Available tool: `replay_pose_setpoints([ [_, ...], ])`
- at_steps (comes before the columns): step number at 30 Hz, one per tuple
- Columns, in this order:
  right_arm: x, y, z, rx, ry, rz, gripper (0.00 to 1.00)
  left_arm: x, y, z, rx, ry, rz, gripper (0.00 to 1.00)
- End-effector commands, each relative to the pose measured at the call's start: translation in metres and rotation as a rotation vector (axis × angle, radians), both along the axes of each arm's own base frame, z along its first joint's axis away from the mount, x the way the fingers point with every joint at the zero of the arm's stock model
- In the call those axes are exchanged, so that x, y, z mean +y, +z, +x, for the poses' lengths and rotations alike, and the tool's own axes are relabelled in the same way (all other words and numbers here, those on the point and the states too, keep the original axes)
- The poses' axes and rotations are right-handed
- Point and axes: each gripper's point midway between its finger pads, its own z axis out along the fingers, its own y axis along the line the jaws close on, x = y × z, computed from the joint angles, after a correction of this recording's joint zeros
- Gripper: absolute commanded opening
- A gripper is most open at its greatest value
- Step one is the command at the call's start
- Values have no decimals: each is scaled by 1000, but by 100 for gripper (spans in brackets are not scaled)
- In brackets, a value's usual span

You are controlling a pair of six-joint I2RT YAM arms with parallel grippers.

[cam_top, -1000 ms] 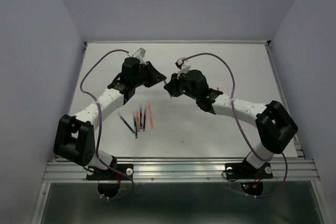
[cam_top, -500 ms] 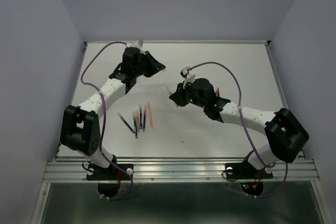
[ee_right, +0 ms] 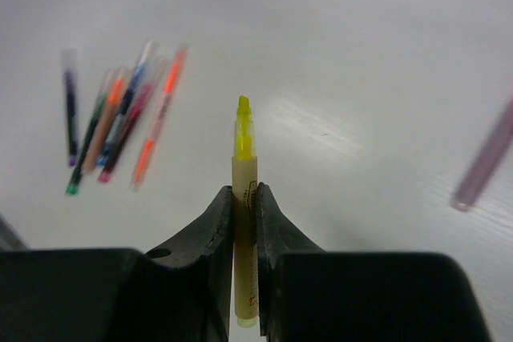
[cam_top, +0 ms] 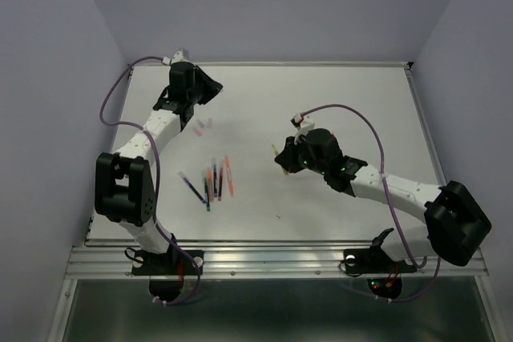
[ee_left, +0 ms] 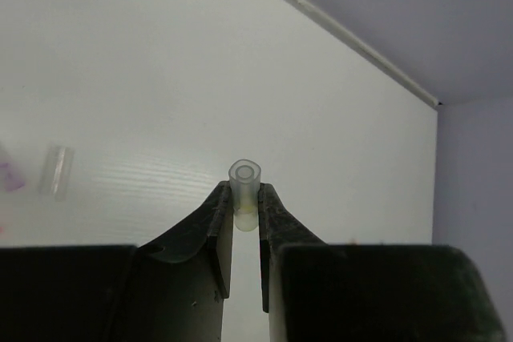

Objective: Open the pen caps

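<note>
My left gripper (ee_left: 245,198) is shut on a pale translucent pen cap (ee_left: 245,180), held above the table at the far left corner; it also shows in the top view (cam_top: 212,86). My right gripper (ee_right: 244,195) is shut on a yellow pen (ee_right: 244,222), whose bare yellow tip (ee_right: 243,110) points away from me. In the top view this gripper (cam_top: 278,156) is right of table centre. Several capped pens (cam_top: 213,182) lie together at the near left, also seen in the right wrist view (ee_right: 120,130). A loose pale cap (ee_left: 56,172) lies on the table.
A pinkish pen (ee_right: 485,158) lies alone right of my right gripper. Small loose bits (cam_top: 200,127) lie near the left arm, and a speck (cam_top: 278,215) lies near the front. The table's raised back rim (ee_left: 345,42) runs close behind my left gripper.
The two grippers were close together at mid-table and have pulled apart. The left arm swung back and left with the cap; the right arm moved nearer and right with the yellow pen.
</note>
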Motion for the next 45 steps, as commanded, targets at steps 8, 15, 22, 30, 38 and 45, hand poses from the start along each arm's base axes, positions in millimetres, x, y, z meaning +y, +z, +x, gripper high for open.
replay_pose_setpoints([
  [8,-116,-28,118,5,-535,-279,2,58,-107,-63,309,164,241,0],
  [15,-146,-67,140,88,-636,-403,6,71,-132,-67,381,211,270,0],
  [22,-152,-82,144,117,-658,-441,15,80,-147,-67,424,245,289,0],
  [30,-158,-82,145,134,-689,-439,32,82,-156,-66,454,253,297,0],
  [38,-155,-57,146,101,-687,-397,47,82,-165,-65,479,254,303,0],
  [45,-148,-25,143,58,-661,-322,100,84,-172,-66,498,265,307,0],
])
